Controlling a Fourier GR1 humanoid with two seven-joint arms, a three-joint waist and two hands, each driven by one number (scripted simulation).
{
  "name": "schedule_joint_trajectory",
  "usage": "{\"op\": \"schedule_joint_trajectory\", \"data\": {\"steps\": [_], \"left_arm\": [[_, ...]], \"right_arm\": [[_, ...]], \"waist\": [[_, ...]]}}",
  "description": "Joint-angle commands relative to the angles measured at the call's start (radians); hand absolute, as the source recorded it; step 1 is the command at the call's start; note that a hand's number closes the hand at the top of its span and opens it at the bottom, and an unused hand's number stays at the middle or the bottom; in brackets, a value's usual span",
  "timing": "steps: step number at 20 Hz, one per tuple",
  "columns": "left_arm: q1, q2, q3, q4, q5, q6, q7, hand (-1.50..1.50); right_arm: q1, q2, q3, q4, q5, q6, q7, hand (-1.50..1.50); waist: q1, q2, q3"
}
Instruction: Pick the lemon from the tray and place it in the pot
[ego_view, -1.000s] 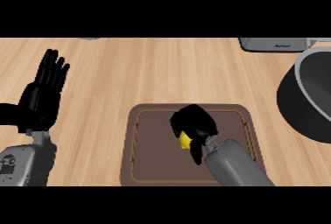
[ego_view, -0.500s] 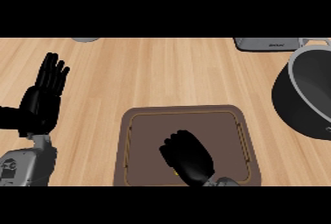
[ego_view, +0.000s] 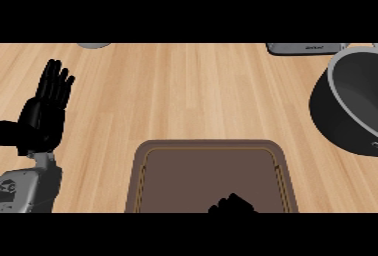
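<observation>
Brown rounded rectangular tray at 6 o'clock; only the right hand's fingertips show on it, grip unreadable, lemon not visible. Dark grey round pot at 3 o'clock. Left hand open, resting at 9 o'clock. Appliance lettering unreadable

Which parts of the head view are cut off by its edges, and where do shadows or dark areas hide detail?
Head view: the pot is cropped at the right edge, its inside dark. The right hand shows only as fingertips at the lower edge over the tray. The left hand shows whole; no lemon shows.
</observation>
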Motion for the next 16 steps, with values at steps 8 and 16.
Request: {"op": "schedule_joint_trajectory", "data": {"steps": [8, 16], "left_arm": [[-0.017, -0.009, -0.005, 0.009, 0.004, -0.010, -0.010, 0.00], [0.002, -0.015, -0.008, 0.016, -0.011, -0.007, -0.035, 0.00]], "right_arm": [[0.146, -0.113, -0.299, -0.505, -0.030, -0.091, 0.094, 1.50], [0.146, -0.134, -0.654, -0.468, -0.291, -0.081, 0.034, 1.50]], "waist": [[0.020, 0.013, 0.003], [0.025, 0.019, 0.005]]}}
